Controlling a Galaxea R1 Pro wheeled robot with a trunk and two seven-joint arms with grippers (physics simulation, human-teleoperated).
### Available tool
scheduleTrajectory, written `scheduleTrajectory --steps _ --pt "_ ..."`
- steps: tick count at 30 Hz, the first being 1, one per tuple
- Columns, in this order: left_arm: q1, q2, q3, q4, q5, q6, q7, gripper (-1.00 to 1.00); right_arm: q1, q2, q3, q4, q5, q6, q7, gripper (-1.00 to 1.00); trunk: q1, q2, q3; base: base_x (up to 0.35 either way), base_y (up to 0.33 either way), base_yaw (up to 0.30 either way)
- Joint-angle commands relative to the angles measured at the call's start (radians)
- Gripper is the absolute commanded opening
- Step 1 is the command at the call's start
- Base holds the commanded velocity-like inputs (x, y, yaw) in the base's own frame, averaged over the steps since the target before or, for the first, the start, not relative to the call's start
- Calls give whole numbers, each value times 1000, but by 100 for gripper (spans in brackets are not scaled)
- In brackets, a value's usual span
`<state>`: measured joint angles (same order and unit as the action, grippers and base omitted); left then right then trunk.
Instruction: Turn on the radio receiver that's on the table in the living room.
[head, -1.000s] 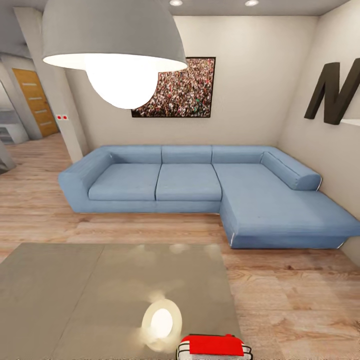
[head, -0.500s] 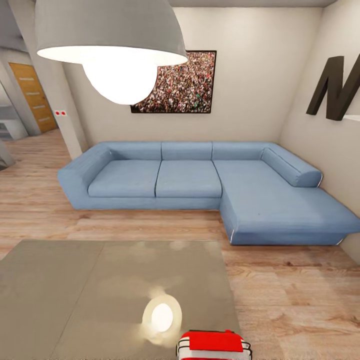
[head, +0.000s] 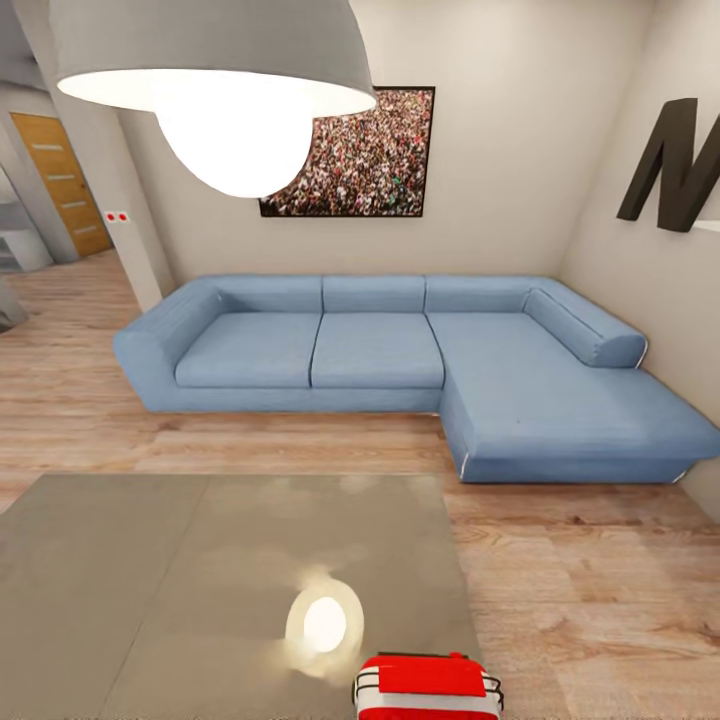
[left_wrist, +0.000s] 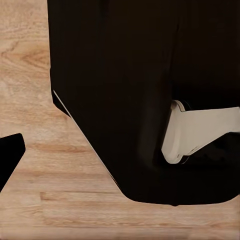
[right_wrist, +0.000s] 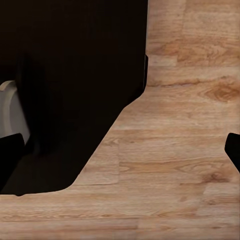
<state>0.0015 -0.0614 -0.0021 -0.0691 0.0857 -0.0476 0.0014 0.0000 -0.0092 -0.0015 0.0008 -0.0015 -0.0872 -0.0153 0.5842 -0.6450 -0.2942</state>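
**A:** What is changing since a second ago?

**B:** The whole head view is shifting, so the camera is moving, not the furniture. The radio (head: 428, 686) is showing a little more of itself at the view's near edge, and the sofa (head: 400, 375) and picture (head: 350, 155) are sitting slightly higher in view.

**A:** Where is the radio sitting?

**B:** On the table (head: 150, 580), near its right front corner, with its red top and white trim band facing the camera. The glossy grey top is reflecting the lamp as a bright oval (head: 324, 624) just beside the radio. The dial face is not showing from this angle.

**A:** And the room around it?

**B:** The blue L-shaped sofa is standing well beyond the table on the wood floor (head: 580, 600). The crowd picture is hanging on the cream wall above it, a big dark letter (head: 675, 165) is on the right wall, and a grey pendant lamp (head: 210, 80) is hanging close to the camera. A wooden door (head: 62, 180) is showing far left.

**A:** The grippers?

**B:** Both wrist views are looking down at floorboards (right_wrist: 185, 150) past the robot's dark body (left_wrist: 140, 100). Only dark finger edges are showing at the frames' sides, so whether either pincer is spread or pressed together cannot be told.

**A:** Any containers?

**B:** None can be made out.
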Motion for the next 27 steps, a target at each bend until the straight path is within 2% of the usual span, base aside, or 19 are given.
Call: scheduleTrajectory --steps 1,27 --pt "0 0 0 0 0 0 0 100 0 0 0 0 0 0 0 100 0 0 -2 0 0 0" --pt "0 0 0 0 1 -3 0 100 0 0 0 0 0 0 0 100 0 0 -44 0 0 0"
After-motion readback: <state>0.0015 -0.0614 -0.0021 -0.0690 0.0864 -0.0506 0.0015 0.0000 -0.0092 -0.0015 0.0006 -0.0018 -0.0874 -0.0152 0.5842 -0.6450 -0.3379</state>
